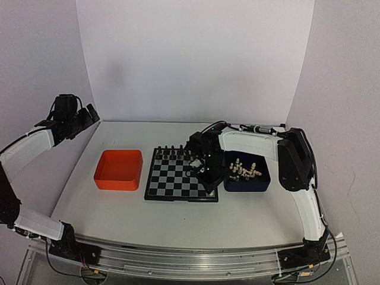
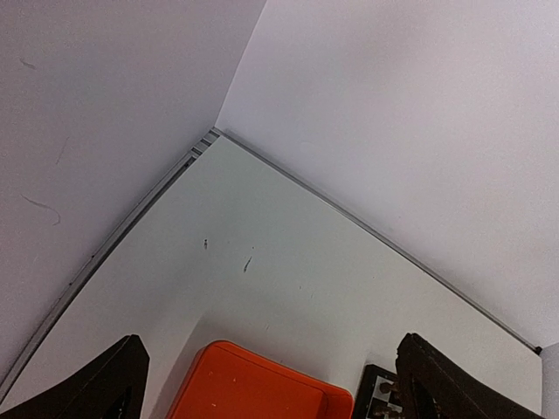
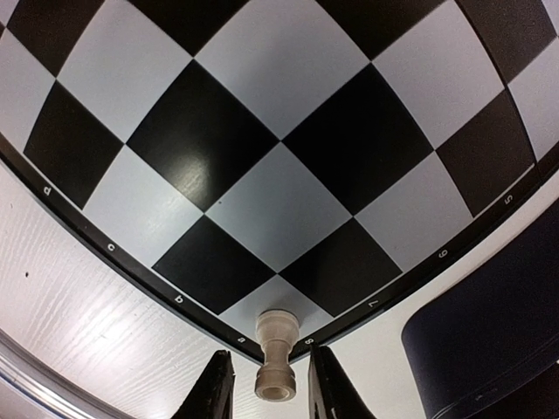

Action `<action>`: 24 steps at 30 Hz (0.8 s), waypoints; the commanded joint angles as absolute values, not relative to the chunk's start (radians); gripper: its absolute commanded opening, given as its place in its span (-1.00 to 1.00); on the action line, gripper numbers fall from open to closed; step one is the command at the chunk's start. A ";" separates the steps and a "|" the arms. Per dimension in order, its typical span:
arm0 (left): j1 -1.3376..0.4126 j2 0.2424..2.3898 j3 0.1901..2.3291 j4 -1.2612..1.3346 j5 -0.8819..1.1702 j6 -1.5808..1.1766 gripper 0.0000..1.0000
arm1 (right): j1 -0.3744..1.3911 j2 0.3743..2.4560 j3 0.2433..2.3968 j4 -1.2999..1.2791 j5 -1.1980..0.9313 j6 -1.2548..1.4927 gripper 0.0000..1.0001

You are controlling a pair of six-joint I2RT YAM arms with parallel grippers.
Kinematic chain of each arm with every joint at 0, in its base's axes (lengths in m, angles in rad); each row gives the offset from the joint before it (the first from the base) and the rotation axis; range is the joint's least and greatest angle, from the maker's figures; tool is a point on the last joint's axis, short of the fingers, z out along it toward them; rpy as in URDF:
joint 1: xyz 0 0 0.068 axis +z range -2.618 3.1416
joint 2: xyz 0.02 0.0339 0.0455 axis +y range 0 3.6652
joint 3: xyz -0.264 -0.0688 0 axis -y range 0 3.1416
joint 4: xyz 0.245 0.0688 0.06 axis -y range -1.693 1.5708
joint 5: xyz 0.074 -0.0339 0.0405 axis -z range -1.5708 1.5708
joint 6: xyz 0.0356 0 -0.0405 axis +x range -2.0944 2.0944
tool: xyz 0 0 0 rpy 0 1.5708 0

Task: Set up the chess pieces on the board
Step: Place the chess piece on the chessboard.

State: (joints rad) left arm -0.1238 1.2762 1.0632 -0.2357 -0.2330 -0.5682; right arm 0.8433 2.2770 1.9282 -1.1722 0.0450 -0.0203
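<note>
The board (image 1: pixel 172 181) lies in the middle of the table, black and silvery-grey. In the right wrist view a cream-white rook (image 3: pixel 276 367) stands upright on the board's (image 3: pixel 262 201) corner square by the marks "a" and "8". My right gripper (image 3: pixel 272 388) is around the rook, with a small gap on each side of it, so it is open. In the top view this gripper (image 1: pixel 206 177) is low over the board's near right part and hides most of the rook. Several more cream-white pieces (image 1: pixel 243 170) lie in the dark blue tray (image 1: pixel 261 185). My left gripper (image 1: pixel 91 114) is raised at the far left, open and empty.
An orange tray (image 1: pixel 119 170) sits left of the board and shows in the left wrist view (image 2: pixel 253 388). A row of tiny black pieces (image 1: pixel 174 151) stands along the board's far edge. White walls close the back and both sides.
</note>
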 commanded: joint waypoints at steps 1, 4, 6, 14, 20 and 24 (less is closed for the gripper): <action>-0.124 1.237 1.051 -0.229 -0.222 -0.559 0.99 | 0.849 2.273 1.925 -1.189 0.051 -0.008 -0.32; -0.124 1.237 1.048 -0.222 -0.218 -0.560 0.99 | 0.849 2.241 1.945 -1.183 0.064 -0.008 -0.15; -0.124 1.239 1.049 -0.220 -0.215 -0.558 0.99 | 0.849 2.211 1.961 -1.174 0.063 -0.008 -0.03; -0.124 1.242 1.048 -0.221 -0.211 -0.562 0.99 | 0.845 2.065 1.969 -1.099 0.142 -0.008 0.77; -0.124 1.244 1.049 -0.224 -0.212 -0.563 0.99 | 0.769 1.961 1.885 -1.000 0.233 0.067 0.83; -0.124 1.253 1.057 -0.226 -0.212 -0.560 0.99 | 0.670 1.935 1.832 -0.971 0.203 0.176 0.79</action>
State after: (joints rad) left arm -0.1238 1.2743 1.0500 -0.2363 -0.2119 -0.5686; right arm 0.7769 1.9737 1.8887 -1.0224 0.1810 0.0486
